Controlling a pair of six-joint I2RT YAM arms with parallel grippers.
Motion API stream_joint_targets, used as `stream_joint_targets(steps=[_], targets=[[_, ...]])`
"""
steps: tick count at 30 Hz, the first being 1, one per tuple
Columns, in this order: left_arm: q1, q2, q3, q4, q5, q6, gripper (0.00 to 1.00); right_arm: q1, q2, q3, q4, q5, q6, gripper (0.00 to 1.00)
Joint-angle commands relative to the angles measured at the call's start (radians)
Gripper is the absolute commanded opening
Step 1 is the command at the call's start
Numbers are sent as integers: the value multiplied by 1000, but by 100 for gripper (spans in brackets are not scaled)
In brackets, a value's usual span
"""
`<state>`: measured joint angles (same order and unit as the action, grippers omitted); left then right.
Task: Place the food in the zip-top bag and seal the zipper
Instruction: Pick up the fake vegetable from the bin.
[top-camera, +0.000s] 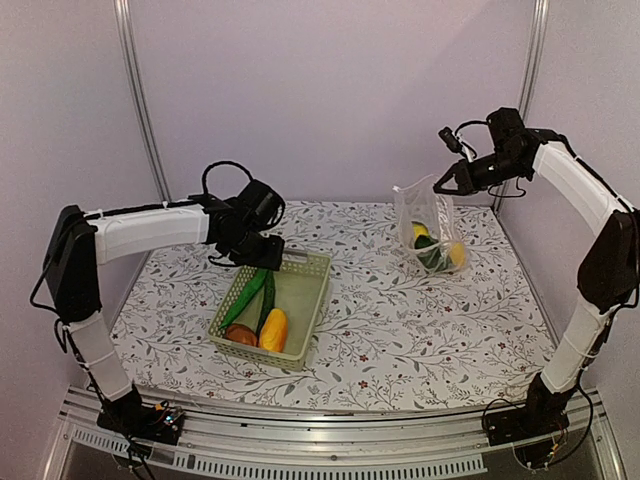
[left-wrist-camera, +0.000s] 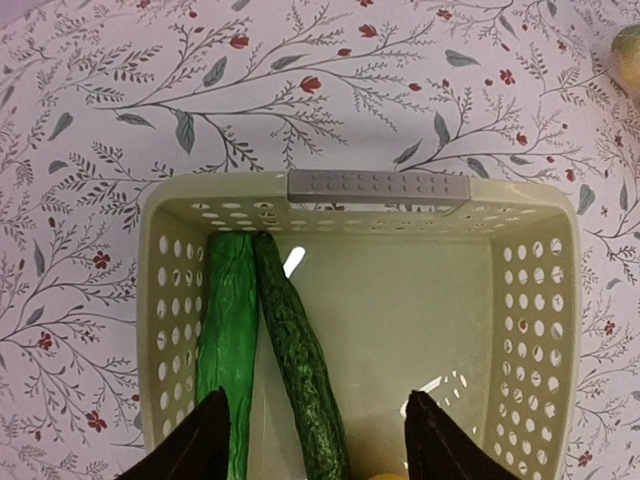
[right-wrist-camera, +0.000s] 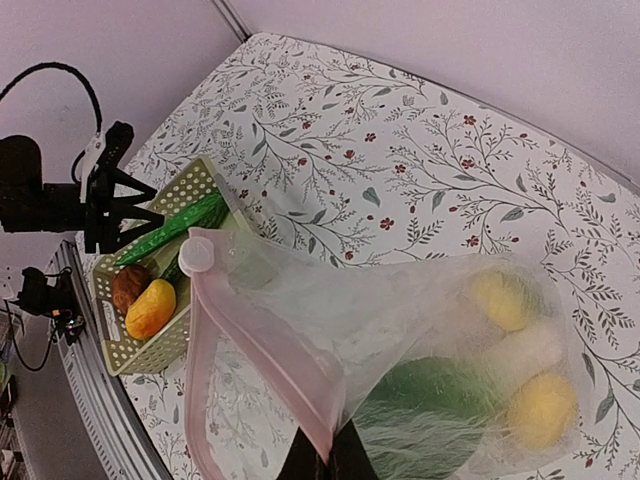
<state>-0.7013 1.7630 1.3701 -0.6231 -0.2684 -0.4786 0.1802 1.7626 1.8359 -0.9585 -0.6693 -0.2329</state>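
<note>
My right gripper (top-camera: 441, 184) is shut on the pink zipper strip (right-wrist-camera: 268, 345) of the clear zip-top bag (top-camera: 428, 228) and holds it up by its mouth, which gapes open. Inside the bag lie two yellow lemons (right-wrist-camera: 503, 299) and a green-white bok choy (right-wrist-camera: 420, 440). My left gripper (left-wrist-camera: 315, 440) is open over the pale green basket (top-camera: 308, 262), its fingers astride two green cucumbers (left-wrist-camera: 295, 350). The basket also holds an orange-yellow piece (top-camera: 273, 329) and a reddish-brown round one (top-camera: 241, 335).
The floral tablecloth (top-camera: 400, 320) covers the table. White walls and metal posts (top-camera: 140, 100) close in the back. The metal rail (top-camera: 330, 440) with the arm bases runs along the near edge.
</note>
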Motion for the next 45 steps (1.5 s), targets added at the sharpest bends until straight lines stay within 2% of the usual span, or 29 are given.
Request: stream_joint_targets(steps=[1,6,17,29,39,45], targets=[[29,76,66,-59,35,14,58,19,-30,-35,16,-32,-14,0],[45,141,93,-67,36,10,56,24,-49,-43,19,-26,-20,0],[68,292,186,-95,22,28,43,27,-60,-51,16,-36,-23,0],[77,384,244,-125,-17,17,36,28,-60,-56,18,-39,-23,0],[86,426,269,-161,1,11,37,32,-57,-65,23,-40,-20,0],[86,435,281,-165,28,4,27,35,-55,-67,22,-39,-20,0]])
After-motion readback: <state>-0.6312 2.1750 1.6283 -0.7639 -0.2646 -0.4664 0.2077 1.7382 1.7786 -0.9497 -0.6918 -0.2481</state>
